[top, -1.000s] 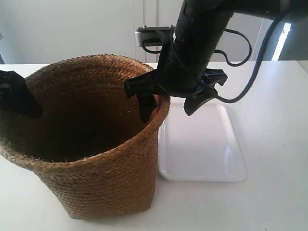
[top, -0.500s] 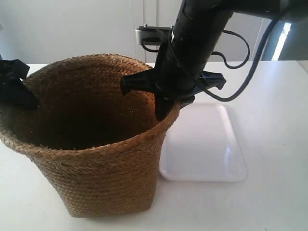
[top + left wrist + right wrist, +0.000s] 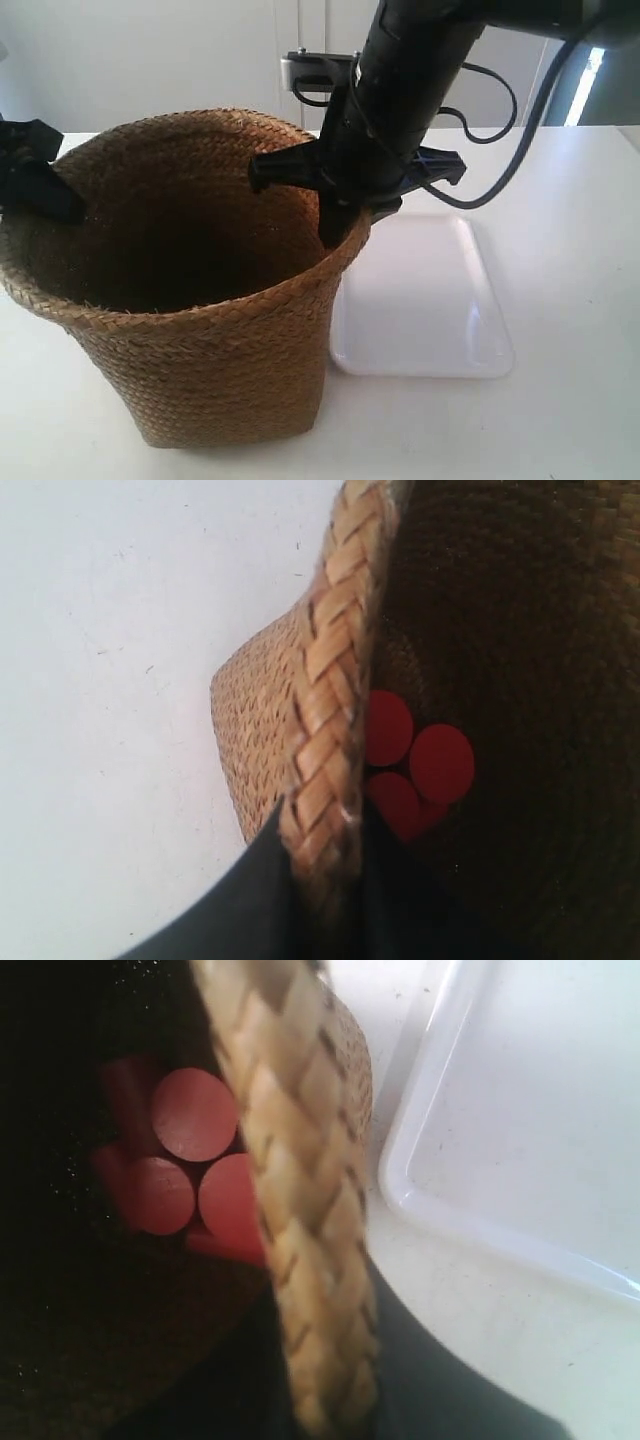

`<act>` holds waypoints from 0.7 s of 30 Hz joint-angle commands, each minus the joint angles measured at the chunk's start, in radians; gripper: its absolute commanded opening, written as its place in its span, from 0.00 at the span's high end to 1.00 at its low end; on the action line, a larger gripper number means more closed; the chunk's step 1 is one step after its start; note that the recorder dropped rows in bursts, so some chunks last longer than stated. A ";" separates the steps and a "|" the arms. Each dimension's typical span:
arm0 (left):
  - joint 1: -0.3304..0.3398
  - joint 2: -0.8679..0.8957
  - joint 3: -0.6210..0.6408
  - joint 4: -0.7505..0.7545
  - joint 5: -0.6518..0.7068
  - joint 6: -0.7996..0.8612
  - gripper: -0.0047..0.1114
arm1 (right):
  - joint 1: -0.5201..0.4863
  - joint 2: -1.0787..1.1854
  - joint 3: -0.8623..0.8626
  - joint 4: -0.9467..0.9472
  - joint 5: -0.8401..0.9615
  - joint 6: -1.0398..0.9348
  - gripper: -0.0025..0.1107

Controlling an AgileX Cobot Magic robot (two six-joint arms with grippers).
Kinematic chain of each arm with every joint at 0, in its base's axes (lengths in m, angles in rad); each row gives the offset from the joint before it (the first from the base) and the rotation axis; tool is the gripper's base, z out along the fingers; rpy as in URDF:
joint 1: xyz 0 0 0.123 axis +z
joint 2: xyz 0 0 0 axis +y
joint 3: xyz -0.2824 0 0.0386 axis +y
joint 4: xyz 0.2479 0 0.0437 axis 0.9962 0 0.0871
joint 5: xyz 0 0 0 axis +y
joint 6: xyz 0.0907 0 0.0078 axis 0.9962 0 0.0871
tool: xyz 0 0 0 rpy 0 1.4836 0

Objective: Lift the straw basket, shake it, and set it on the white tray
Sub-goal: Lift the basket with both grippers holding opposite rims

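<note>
While the left gripper clamps its fingers on the braided rim, one inside and one outside, the right gripper pinches the opposite rim the same way. The straw basket stands upright between them, red cylinders on its dark floor. The white tray lies just right of it on the table.
</note>
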 commanded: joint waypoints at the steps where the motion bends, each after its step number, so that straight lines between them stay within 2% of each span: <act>1: -0.004 -0.004 -0.002 -0.032 -0.005 0.056 0.96 | 0.002 -0.003 0.004 -0.040 -0.064 -0.046 0.98; 7: -0.004 -0.087 -0.002 -0.049 -0.062 0.103 0.96 | 0.002 -0.119 0.004 -0.074 -0.092 -0.178 0.98; 10: -0.004 -0.168 -0.002 -0.073 -0.151 0.122 0.96 | 0.002 -0.198 0.004 -0.106 -0.131 -0.195 0.98; 12: -0.004 -0.179 -0.002 -0.078 -0.197 0.124 0.96 | 0.002 -0.213 0.050 -0.107 -0.201 -0.195 0.98; 16: -0.004 -0.180 -0.002 -0.203 -0.244 0.223 0.96 | 0.002 -0.272 0.270 -0.143 -0.507 -0.172 0.98; 18: -0.004 -0.168 -0.002 -0.198 -0.242 0.270 0.96 | 0.002 -0.290 0.313 -0.143 -0.573 -0.172 0.98; 21: -0.004 -0.147 -0.002 -0.200 -0.277 0.295 0.96 | 0.002 -0.296 0.318 -0.148 -0.576 -0.198 0.98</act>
